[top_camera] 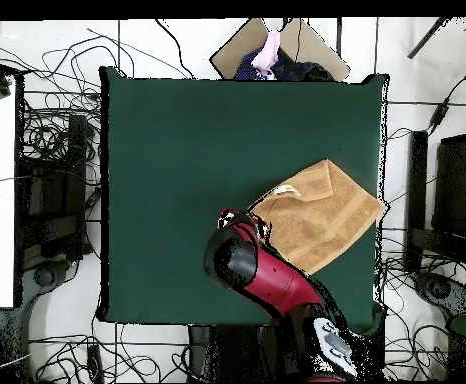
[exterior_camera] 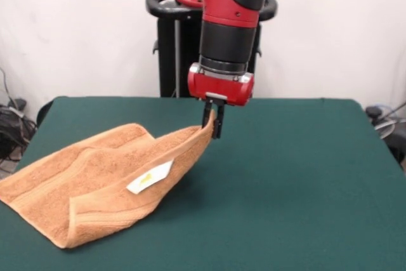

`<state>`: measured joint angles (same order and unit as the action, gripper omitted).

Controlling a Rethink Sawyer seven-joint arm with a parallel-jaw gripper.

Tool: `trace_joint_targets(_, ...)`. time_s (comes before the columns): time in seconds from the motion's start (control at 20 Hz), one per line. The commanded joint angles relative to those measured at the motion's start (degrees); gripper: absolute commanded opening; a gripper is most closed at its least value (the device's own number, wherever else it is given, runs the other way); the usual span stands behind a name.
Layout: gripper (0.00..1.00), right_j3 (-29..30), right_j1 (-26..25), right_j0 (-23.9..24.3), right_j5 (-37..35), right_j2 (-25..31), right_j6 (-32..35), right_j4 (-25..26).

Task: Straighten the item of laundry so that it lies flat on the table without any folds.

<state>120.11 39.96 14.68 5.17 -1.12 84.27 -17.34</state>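
The orange-tan towel [exterior_camera: 95, 179] lies folded over at the left of the green table [exterior_camera: 292, 176] in the front view, with its white care label [exterior_camera: 150, 178] facing up. My gripper [exterior_camera: 212, 124] is shut on the towel's right corner and holds that corner lifted above the table, so the cloth slopes down to the left. In the overhead view the towel [top_camera: 322, 215] lies at the table's [top_camera: 177, 180] right side, reaching its right edge, and my arm [top_camera: 262, 265] covers the held corner and the gripper.
The black pedestal [exterior_camera: 174, 42] stands behind the table's far edge. Cables [top_camera: 47, 180] lie on the floor around the table. A cardboard piece and cloth items [top_camera: 277, 50] sit beyond the far edge in the overhead view.
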Motion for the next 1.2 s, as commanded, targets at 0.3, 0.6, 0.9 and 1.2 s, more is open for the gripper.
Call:
trace_joint_targets(0.3,0.0,4.2,-0.3,-5.6,3.0,-1.2,20.7,-4.8)
trace_joint_targets(0.6,0.0,4.8,-1.0,-8.5,4.3,-1.5,23.3,-6.5)
trace_joint_targets(0.9,0.0,4.8,-2.5,-10.2,5.8,-1.6,25.2,-7.4)
trace_joint_targets(1.2,0.0,5.0,-2.0,-10.4,5.6,-1.9,25.8,-7.1)
